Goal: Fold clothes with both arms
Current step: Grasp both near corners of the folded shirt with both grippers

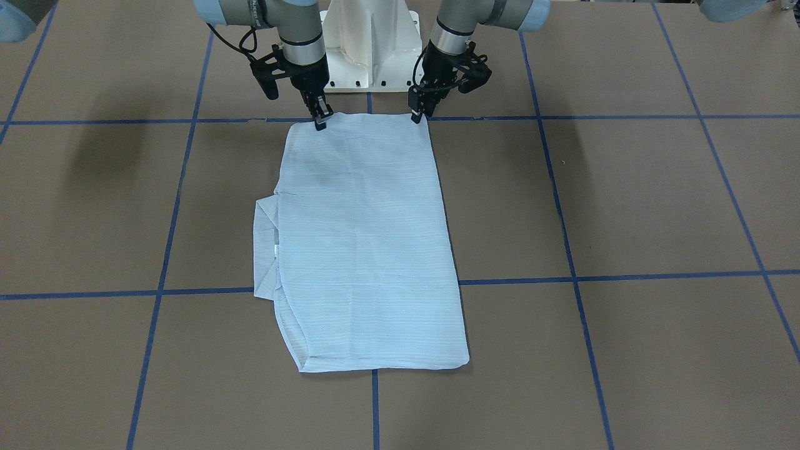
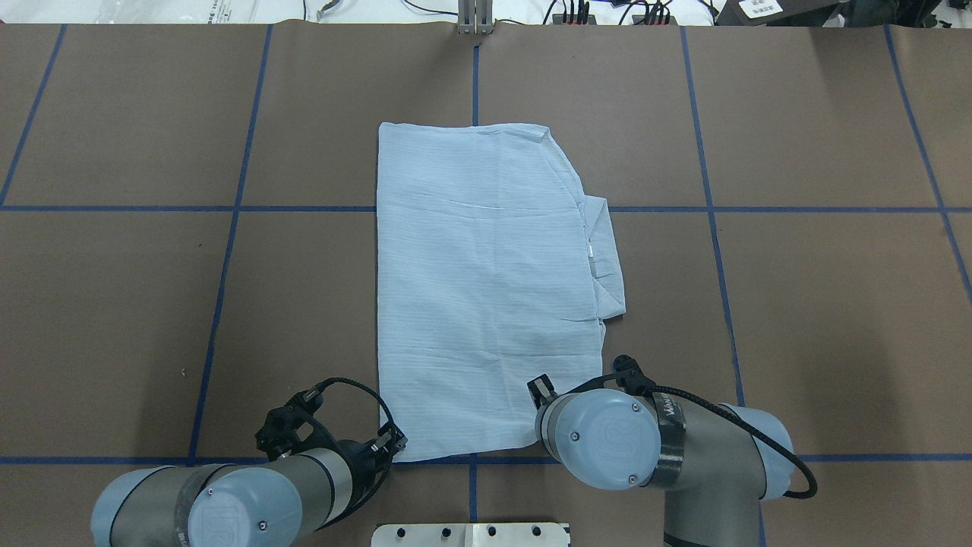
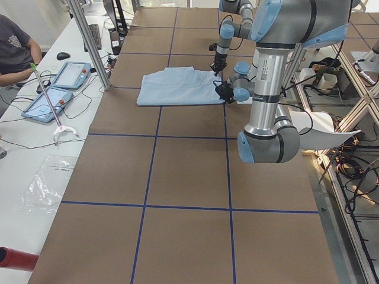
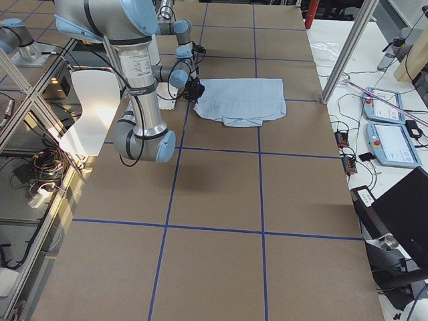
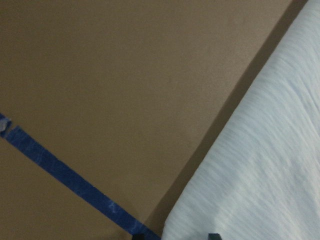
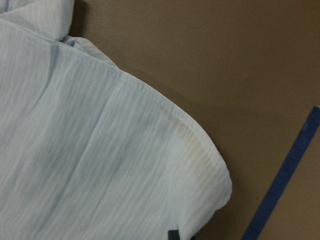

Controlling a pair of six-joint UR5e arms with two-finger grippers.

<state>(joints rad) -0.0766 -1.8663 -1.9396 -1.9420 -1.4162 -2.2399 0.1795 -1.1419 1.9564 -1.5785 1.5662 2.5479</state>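
Light-blue shirt point(image 1: 369, 250) lies flat, folded into an oblong.

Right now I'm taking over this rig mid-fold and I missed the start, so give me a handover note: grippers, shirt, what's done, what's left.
Left gripper: down at the robot-side corner of the shirt on its own side; it is about half open; I cannot tell whether it is closing.
Right gripper: at the other robot-side corner; shut on the cloth.
Shirt: flat on the table as a long rectangle, no sleeves showing, collar poking out on the robot's right.
Done: the sides look folded in.
Left: probably finish gripping both near corners and fold that end over toward the far end.
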